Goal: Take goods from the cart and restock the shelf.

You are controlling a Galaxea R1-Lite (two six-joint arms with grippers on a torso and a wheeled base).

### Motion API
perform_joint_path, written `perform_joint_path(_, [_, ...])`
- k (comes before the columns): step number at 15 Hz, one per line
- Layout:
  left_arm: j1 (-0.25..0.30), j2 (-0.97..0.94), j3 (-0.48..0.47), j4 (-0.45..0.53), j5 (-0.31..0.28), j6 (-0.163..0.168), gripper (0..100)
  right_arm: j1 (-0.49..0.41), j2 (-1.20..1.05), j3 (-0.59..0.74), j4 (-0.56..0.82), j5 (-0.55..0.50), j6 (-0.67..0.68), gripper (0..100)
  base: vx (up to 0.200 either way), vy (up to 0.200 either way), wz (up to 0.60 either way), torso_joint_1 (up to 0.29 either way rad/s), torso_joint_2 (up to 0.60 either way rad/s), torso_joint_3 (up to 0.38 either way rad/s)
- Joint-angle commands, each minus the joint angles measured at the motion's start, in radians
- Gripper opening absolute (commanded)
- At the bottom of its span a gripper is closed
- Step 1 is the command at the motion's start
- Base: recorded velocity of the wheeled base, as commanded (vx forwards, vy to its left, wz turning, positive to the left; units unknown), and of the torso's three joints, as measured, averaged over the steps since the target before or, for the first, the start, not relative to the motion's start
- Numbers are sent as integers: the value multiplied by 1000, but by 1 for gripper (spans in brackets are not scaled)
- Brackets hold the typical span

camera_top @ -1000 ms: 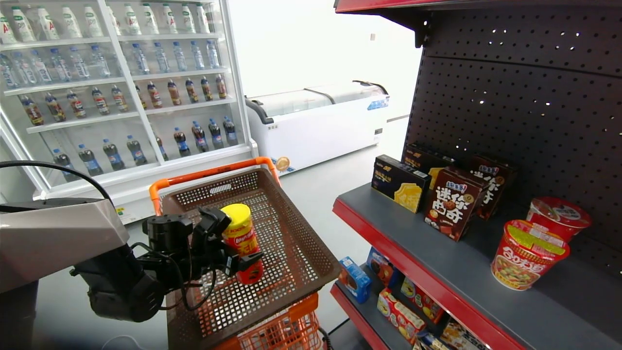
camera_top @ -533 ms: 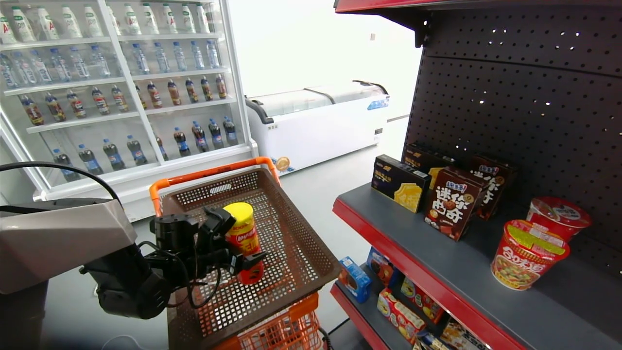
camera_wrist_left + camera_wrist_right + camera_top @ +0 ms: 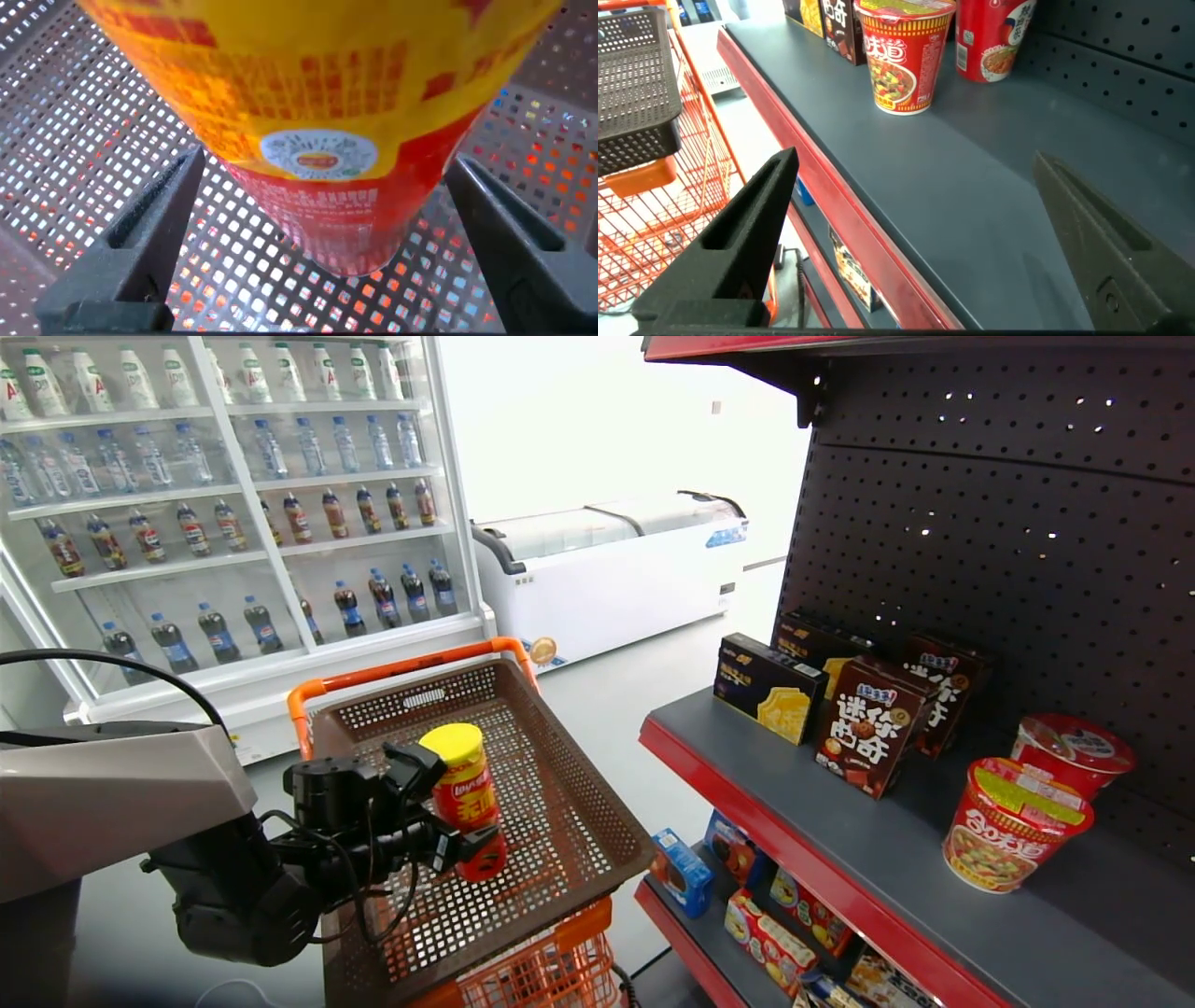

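A chip can [image 3: 464,793] with a yellow lid and red and yellow body stands tilted in the cart's brown mesh basket [image 3: 569,784]. My left gripper [image 3: 453,807] is open around the can's middle from the side. In the left wrist view the can [image 3: 322,140] sits between the two black fingers [image 3: 140,243] above the mesh [image 3: 65,140]. My right gripper [image 3: 915,243] is open and holds nothing, hovering over the grey shelf board [image 3: 990,205] near a cup of noodles [image 3: 901,56].
The shelf [image 3: 840,840] on the right carries dark snack boxes [image 3: 868,728] and two noodle cups [image 3: 1013,826], with bare board toward the front. Lower shelves hold more packets [image 3: 681,868]. A drinks cooler [image 3: 224,523] and chest freezer [image 3: 607,569] stand behind the orange cart.
My left gripper with the can first shifted slightly right, then back left; the can's top now sits a little higher. Everything on the shelf is unchanged.
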Motion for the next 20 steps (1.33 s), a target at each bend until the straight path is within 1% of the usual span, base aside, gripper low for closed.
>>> perform_joint_path(1, [-8,-8,18,-2,0,17,100,0,1,0,0,0,0,100,0,0,0,0,0,0])
perform_joint_path(2, [-12,-8,20,-2,-1,32,100,0,1,0,0,0,0,100,0,0,0,0,0,0])
perform_joint_path(4, [-28,-8,15,-22,-3,29,100,0,1,0,0,0,0,100,0,0,0,0,0,0])
perform_joint_path(8, [-71,-7,4,-30,0,41,100,0,1,0,0,0,0,100,0,0,0,0,0,0])
perform_joint_path(14, [-69,-2,-19,-24,-1,35,100,0,1,0,0,0,0,100,0,0,0,0,0,0])
perform_joint_path(15, [-69,-2,-20,-18,0,37,0,0,1,0,0,0,0,100,0,0,0,0,0,0])
perform_joint_path(18, [-72,-7,-3,-27,0,43,0,0,1,0,0,0,0,100,0,0,0,0,0,0])
perform_joint_path(20, [-85,-10,-6,-31,5,43,0,0,1,0,0,0,0,100,0,0,0,0,0,0])
